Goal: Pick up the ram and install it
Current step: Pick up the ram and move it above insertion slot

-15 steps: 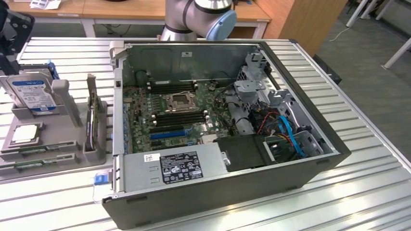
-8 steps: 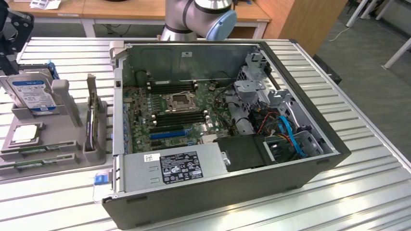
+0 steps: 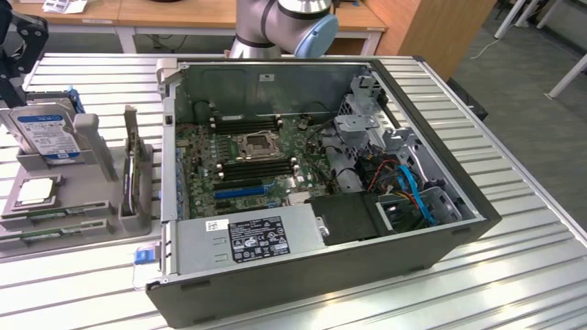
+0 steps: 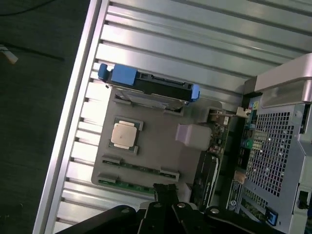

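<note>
So from my remote seat I see the pincer (image 4: 165, 187) pinched fully closed with nothing in it, hanging over the gray holder tray (image 3: 92, 206), while the ram (image 3: 46, 217) stands on edge in its slot there, about 8 o'clock from the open PC case (image 3: 385, 268) in the exterior view.

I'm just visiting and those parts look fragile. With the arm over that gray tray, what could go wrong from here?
The two ram sticks stand side by side in the gray tray; the jaws, shut over them, might press on one rather than straddle it, or nudge its neighbour. The black memory slots sit deep in the open case, so a tilted stick may miss.
</note>
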You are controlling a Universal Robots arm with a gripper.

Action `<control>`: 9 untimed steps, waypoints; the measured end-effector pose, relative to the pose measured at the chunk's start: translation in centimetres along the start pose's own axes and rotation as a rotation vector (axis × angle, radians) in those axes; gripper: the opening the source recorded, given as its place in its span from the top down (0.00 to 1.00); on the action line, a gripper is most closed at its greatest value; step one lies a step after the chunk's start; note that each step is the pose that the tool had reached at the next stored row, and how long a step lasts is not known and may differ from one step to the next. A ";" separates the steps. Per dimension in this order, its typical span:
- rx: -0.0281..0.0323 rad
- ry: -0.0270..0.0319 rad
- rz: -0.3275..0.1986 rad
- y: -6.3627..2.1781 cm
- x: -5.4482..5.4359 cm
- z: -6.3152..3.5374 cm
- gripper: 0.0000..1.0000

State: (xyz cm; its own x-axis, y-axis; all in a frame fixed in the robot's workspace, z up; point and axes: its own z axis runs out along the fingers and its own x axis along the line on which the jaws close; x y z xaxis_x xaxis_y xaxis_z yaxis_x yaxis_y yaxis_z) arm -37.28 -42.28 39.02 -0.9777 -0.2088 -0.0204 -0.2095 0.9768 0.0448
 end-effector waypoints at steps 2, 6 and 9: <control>-0.0004 0.0007 -0.016 0.00 0.0 0.00 0.90; -0.0009 0.0021 -0.046 0.00 0.0 0.00 0.90; -0.0013 0.0028 -0.063 0.00 0.0 0.00 0.90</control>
State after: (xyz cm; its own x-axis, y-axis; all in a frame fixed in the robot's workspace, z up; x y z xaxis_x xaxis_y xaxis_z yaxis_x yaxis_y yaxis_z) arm -37.28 -42.28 39.02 -0.9626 -0.2703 -0.0204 -0.2710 0.9615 0.0448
